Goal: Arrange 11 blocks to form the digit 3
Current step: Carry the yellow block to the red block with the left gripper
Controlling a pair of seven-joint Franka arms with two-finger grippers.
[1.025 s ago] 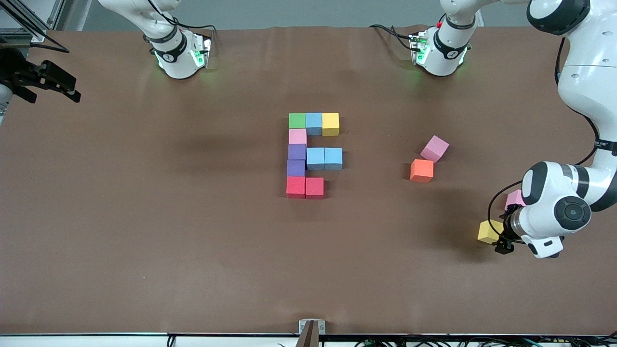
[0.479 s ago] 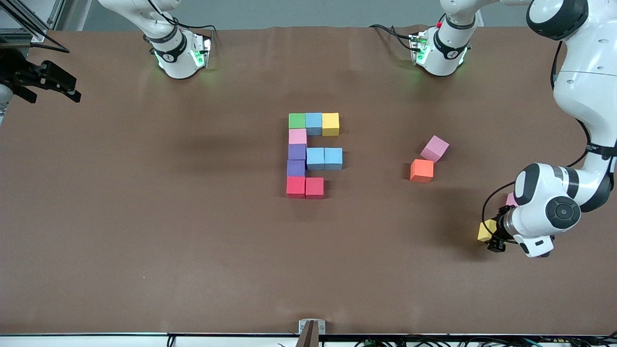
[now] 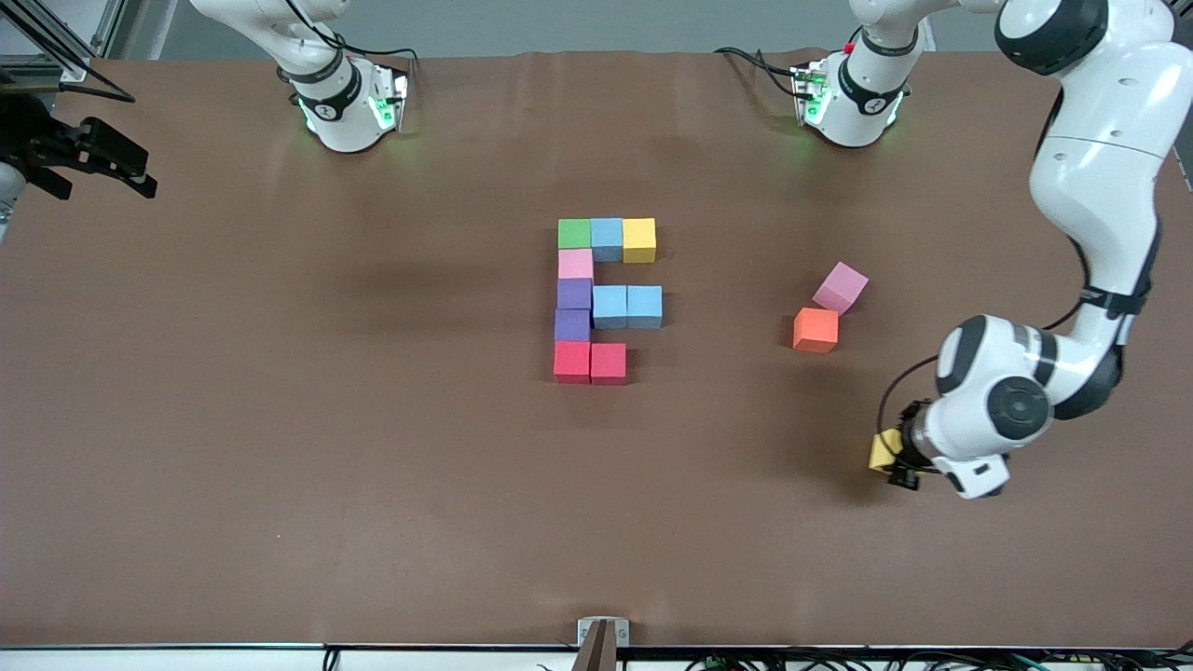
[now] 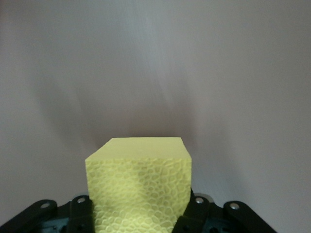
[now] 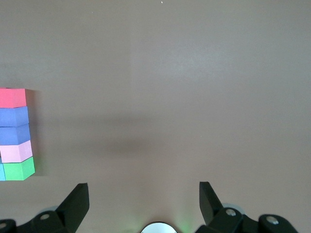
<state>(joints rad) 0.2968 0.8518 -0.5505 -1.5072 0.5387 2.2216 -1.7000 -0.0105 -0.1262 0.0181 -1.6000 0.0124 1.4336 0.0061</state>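
Note:
My left gripper is shut on a yellow block and holds it just over bare table toward the left arm's end. Mid-table stands a figure of touching blocks: green, light blue and yellow in a row, then pink and two purple in a column, two light blue beside them, and two red nearest the camera. My right gripper waits open with nothing in it at the right arm's end.
A loose pink cube lies tilted, touching an orange cube, between the figure and the left arm. The brown table cover is bare around the figure. A small metal fixture sits at the table's near edge.
My left gripper closed on the yellow block and carried it toward the table's middle. The pink cube beside it is now hidden by the arm. The right arm has not moved.

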